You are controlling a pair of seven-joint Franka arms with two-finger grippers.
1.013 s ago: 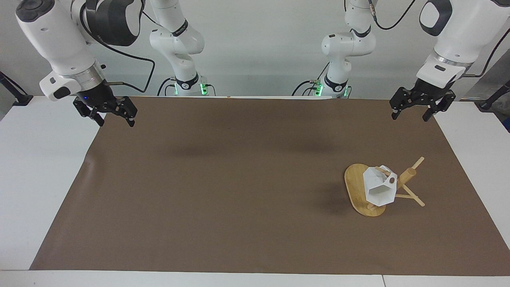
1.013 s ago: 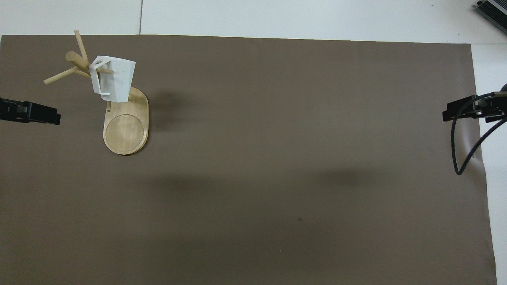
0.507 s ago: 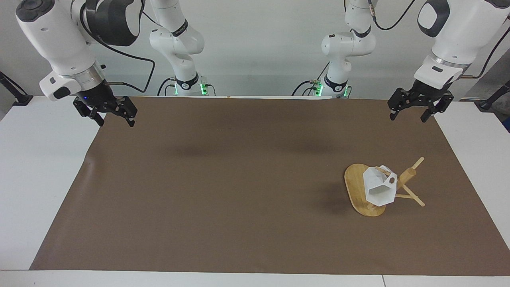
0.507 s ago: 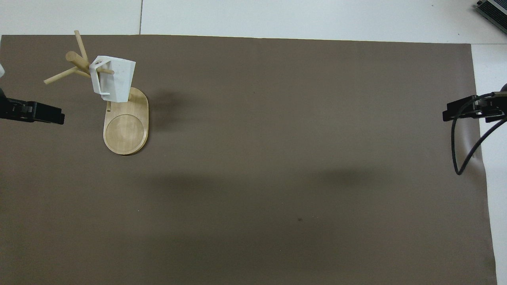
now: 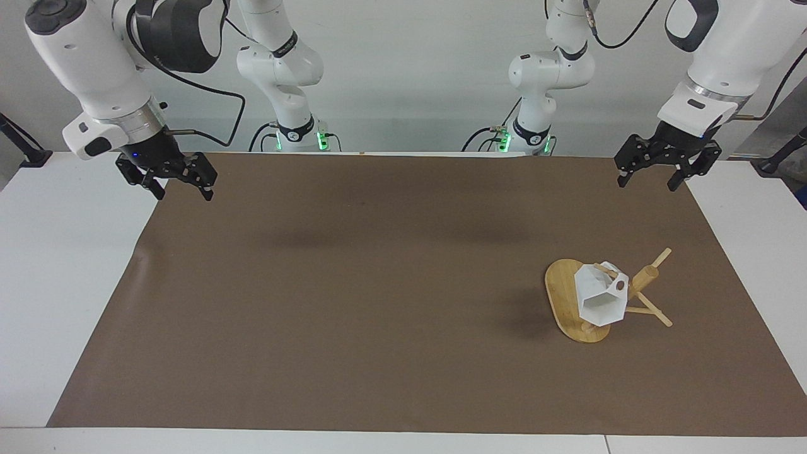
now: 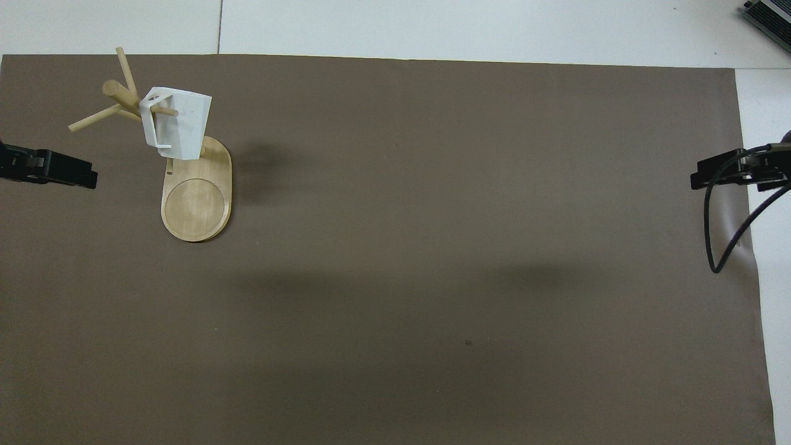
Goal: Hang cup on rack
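Note:
The white faceted cup (image 5: pixel 601 295) hangs by its handle on a peg of the bamboo rack (image 5: pixel 567 302), which stands on the brown mat toward the left arm's end of the table. In the overhead view the cup (image 6: pixel 177 122) hangs over the rack's oval base (image 6: pixel 196 204). My left gripper (image 5: pixel 653 175) is open and empty, raised over the mat's edge near its base, apart from the rack. My right gripper (image 5: pixel 178 186) is open and empty, raised over the mat's corner at the right arm's end, waiting.
A brown mat (image 5: pixel 378 284) covers most of the white table (image 5: pixel 50 252). A black cable (image 6: pixel 720 228) loops down from the right arm over the mat's edge.
My left gripper has shifted slightly, a little higher and toward its base. The cup, the rack and the right arm have not moved.

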